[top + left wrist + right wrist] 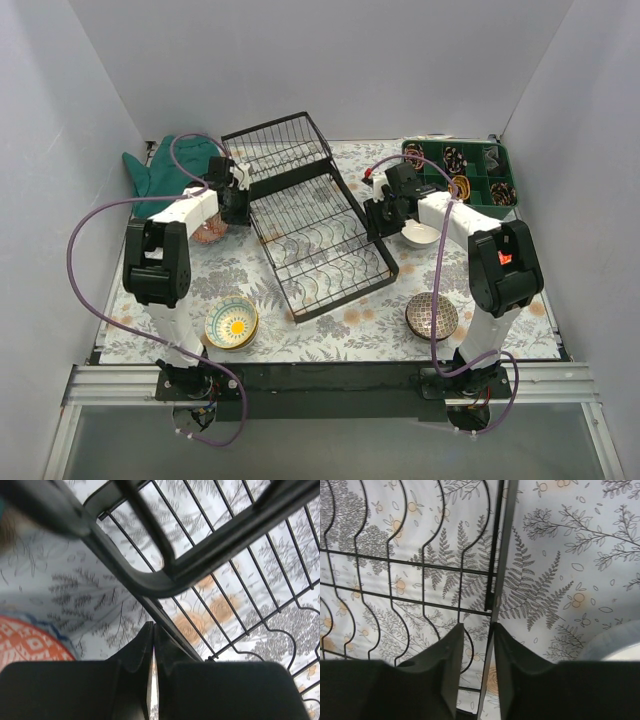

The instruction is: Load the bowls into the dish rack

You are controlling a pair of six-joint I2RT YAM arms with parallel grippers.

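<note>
The black wire dish rack (305, 225) lies in the middle of the table with its grid panel raised at the back. My left gripper (236, 196) is at the rack's left edge. In the left wrist view it (153, 626) is shut with nothing seen between the fingers, right beside the rack's frame bar (165, 615). A red-orange bowl (30, 647) lies just left of it. My right gripper (377, 216) is at the rack's right edge. Its jaws (477, 627) stand a little apart, astride the rack's rim bar (504, 545). A white bowl (420, 235) sits beside it.
A yellow-flowered bowl (232, 323) sits front left, a dark patterned bowl (431, 315) front right. A green compartment tray (460, 172) with small items stands back right. A teal glove (155, 175) lies back left. The red-orange bowl (210, 232) is partly under the left arm.
</note>
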